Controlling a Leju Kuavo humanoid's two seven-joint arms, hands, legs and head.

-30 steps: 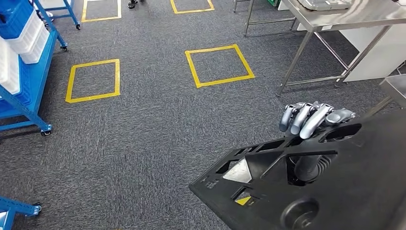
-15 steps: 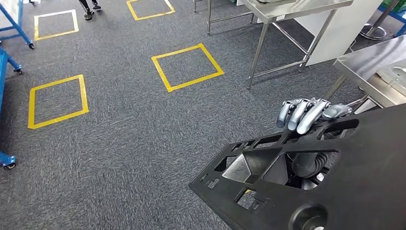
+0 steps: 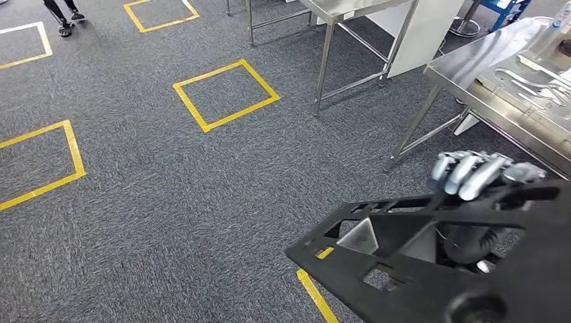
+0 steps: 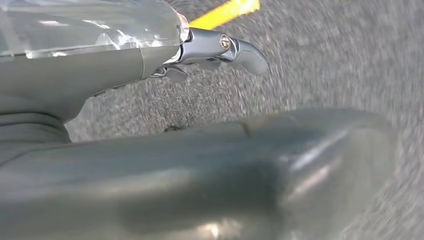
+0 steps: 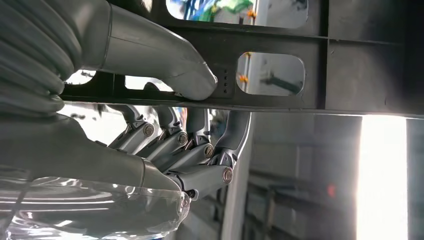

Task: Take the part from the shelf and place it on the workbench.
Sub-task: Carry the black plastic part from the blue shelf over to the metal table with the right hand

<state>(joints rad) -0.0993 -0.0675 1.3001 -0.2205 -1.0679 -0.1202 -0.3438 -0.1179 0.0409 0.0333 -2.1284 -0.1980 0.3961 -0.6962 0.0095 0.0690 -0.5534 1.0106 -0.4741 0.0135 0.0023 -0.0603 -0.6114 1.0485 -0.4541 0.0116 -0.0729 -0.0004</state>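
Right hand [image 3: 481, 176] is clamped on the black part [image 3: 431, 269]: from the head camera I see its fingers hooked over the far rim of the frame, and the right wrist camera shows the thumb [image 5: 165, 65] pressed flat on one face of a bar while the fingers [image 5: 200, 150] curl against the other side. I judge that a firm hold. My left hand [image 4: 220, 47] hangs over the carpet; a fingertip sticks out beyond the cover, but I cannot tell whether the hand is spread or curled, and I see nothing in it.

Beyond the hand, the part sits low in front of me, carried roughly level above the grey carpet [image 3: 168, 202] and a strip of yellow tape [image 3: 316, 296]. Just past it to the right stands the steel workbench [image 3: 471, 67], with a grey metal panel [image 3: 539, 81] lying on top.

So the pick is done and I am in the carry. Next I need to close on the bench, lift the part above its edge, and find bare steel beside that panel before I let go.
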